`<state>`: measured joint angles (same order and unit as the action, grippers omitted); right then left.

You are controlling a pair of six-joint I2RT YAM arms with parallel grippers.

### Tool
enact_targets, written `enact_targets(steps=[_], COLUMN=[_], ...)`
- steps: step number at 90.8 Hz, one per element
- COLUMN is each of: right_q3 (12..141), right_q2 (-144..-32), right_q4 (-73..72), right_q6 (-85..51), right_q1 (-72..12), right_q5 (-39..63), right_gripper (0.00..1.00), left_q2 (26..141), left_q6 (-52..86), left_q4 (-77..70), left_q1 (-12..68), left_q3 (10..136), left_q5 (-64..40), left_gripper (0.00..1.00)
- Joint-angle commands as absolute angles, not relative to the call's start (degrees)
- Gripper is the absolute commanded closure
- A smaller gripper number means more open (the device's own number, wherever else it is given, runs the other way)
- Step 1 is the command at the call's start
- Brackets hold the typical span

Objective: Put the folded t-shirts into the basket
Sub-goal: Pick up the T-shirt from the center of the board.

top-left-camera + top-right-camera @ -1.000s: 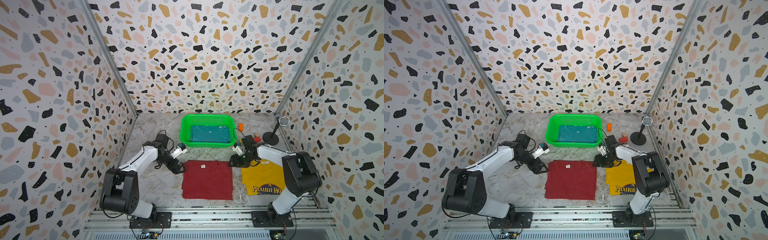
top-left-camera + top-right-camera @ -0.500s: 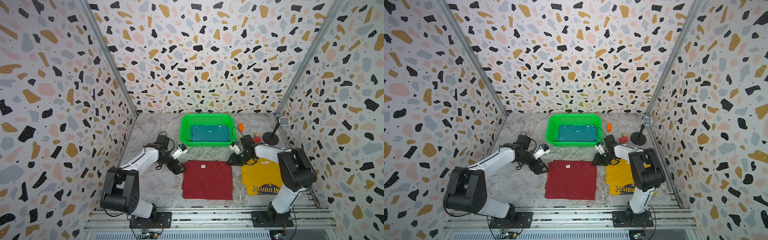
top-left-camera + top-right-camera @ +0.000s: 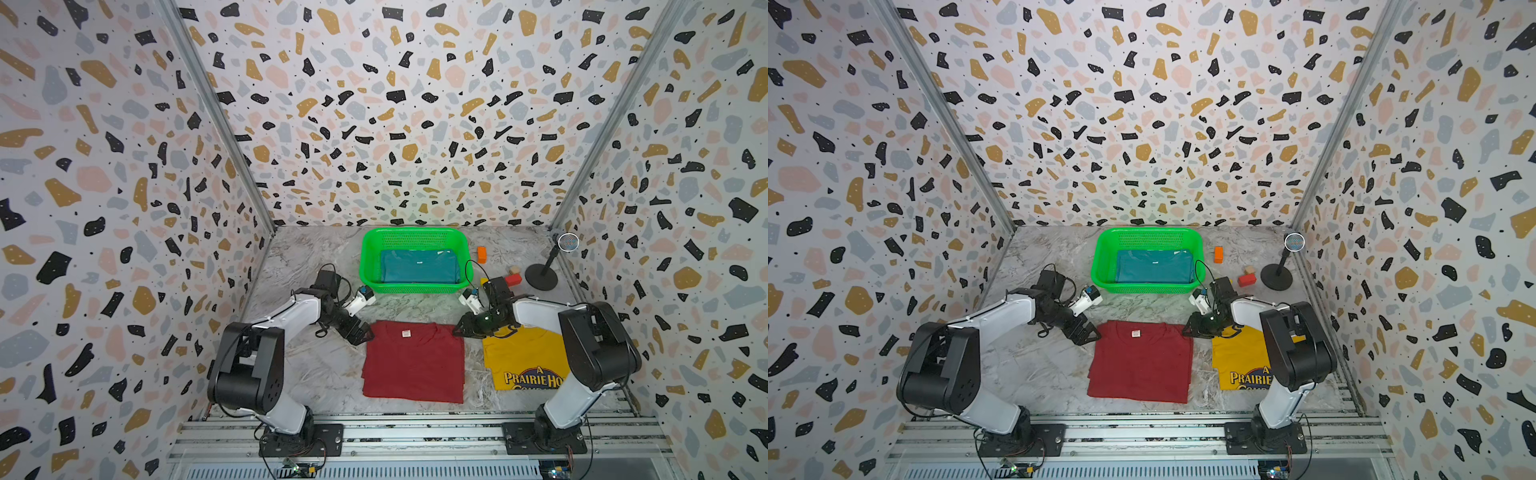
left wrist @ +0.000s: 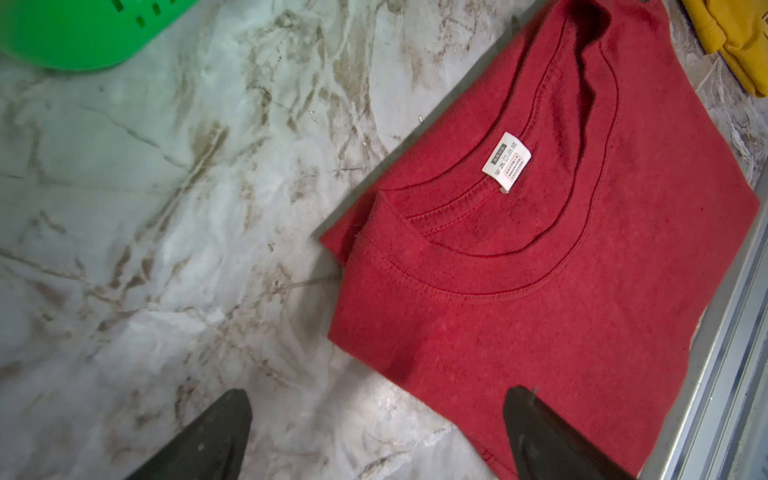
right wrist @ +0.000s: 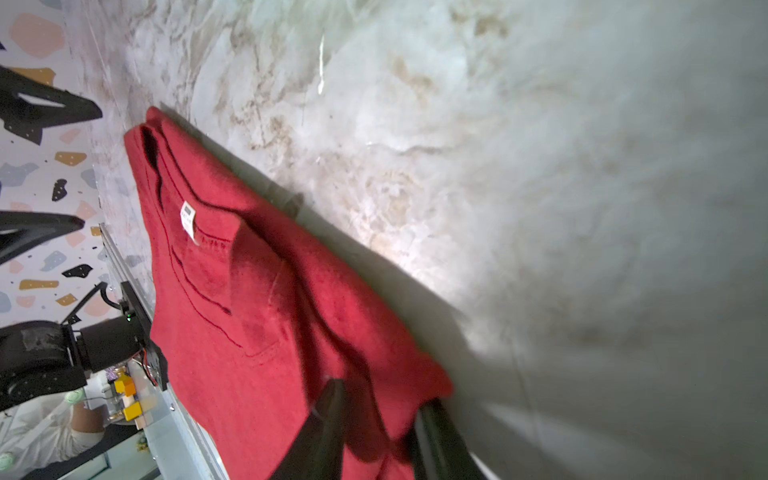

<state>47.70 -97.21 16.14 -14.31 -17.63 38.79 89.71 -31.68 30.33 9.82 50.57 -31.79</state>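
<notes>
The dark red folded t-shirt (image 3: 413, 365) (image 3: 1142, 365) lies flat on the marble table, collar towards the basket. My right gripper (image 3: 459, 330) (image 3: 1187, 330) (image 5: 382, 399) is shut on its far right corner, and red cloth (image 5: 249, 311) bunches between the jaws. My left gripper (image 3: 360, 332) (image 3: 1090, 334) (image 4: 376, 395) is open at the far left corner, one finger over the red t-shirt (image 4: 540, 270) and one over bare table. The teal t-shirt (image 3: 419, 266) (image 3: 1154, 266) lies inside the green basket (image 3: 366, 257) (image 3: 1099, 257). The yellow t-shirt (image 3: 519, 361) (image 3: 1237, 357) lies right of the red one, partly under my right arm.
An orange block (image 3: 481, 254), a red block (image 3: 513, 279) and a tan block (image 3: 515, 270) sit right of the basket. A black stand with a round head (image 3: 540, 278) is at the far right. Patterned walls enclose three sides, and a metal rail (image 3: 415, 432) runs along the front.
My right gripper has closed from wider open onto the red shirt's far right corner. The left arm and gripper have moved slightly.
</notes>
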Motion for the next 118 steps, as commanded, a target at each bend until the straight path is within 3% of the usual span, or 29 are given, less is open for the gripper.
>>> enact_targets(steps=[1,20,45,53,76,87,100,118], right_q3=[47.2,46.6,45.0,44.6,44.3,42.7,40.4,38.9], right_q2=[-95.0,-94.4,-94.0,-94.5,-94.7,-91.1,-85.2,-82.4], right_q4=[16.6,16.7,16.7,16.0,12.2,9.7,7.5,5.5], right_q6=[-15.1,-17.0,-19.1,-19.2,-19.4,-18.8,-17.2,-16.4], right_q1=[-17.8,-17.3,-16.3,-16.3,-16.3,-16.3,-16.3,-16.4], right_q5=[39.7,42.1,44.4,44.4,46.6,46.9,43.6,44.8], right_gripper=[0.62,0.53,0.52,0.59,0.94,1.0,1.0,1.0], left_q2=[90.5,91.7,92.4,92.4,91.7,91.5,93.6,96.7], left_q6=[-30.9,-30.8,-30.4,-30.4,-30.0,-28.7,-26.9,-25.4], left_q4=[28.8,27.5,26.4,26.2,27.0,26.3,25.9,25.6], left_q1=[10.2,10.7,11.7,12.0,12.4,12.4,12.4,12.4], left_q3=[49.3,48.6,48.0,47.9,49.1,49.4,51.1,54.0], left_q5=[-34.1,-32.2,-29.8,-29.4,-30.4,-32.3,-32.9,-33.1], left_gripper=[0.04,0.05,0.1,0.11,0.07,0.04,0.03,0.08])
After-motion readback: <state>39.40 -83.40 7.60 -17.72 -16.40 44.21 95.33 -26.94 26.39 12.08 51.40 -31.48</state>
